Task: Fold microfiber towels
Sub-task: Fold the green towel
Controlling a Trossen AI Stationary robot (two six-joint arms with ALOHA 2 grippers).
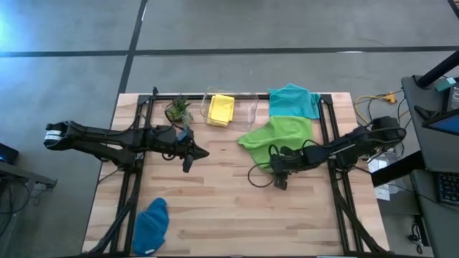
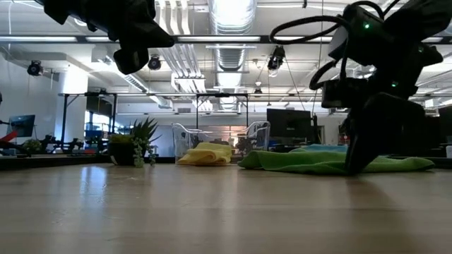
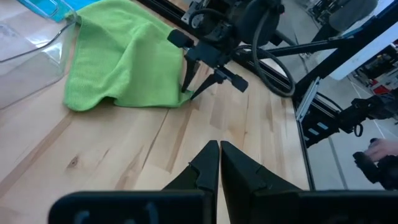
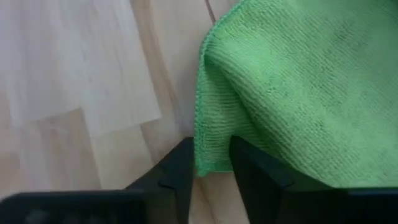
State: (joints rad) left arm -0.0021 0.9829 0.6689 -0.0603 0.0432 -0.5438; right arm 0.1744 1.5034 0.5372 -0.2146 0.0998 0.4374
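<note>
Near the table's (image 1: 215, 215) front left corner lay the blue towel (image 1: 150, 226), a crumpled heap with its long axis running front to back, part of it over the front edge. Farther back, the left gripper (image 1: 192, 154) hung above bare wood left of centre, jaws clenched on nothing. Behind it, near the back edge, stood a plant (image 1: 178, 110), and just right of that a clear bin (image 1: 247, 107) with the yellow towel (image 1: 221, 110) folded inside, its long axis front to back. Right of the bin, at the back edge, the teal towel (image 1: 294, 100) lay fairly flat, and the green towel (image 1: 276, 136) touched its front edge and spread forward toward the table's middle, rumpled, with one fold raised. At the green towel's front corner the right gripper (image 4: 211, 163) stood on the wood, its fingers (image 4: 180, 168) either side of the hem and closing on that corner. Nothing stood between the two grippers.
</note>
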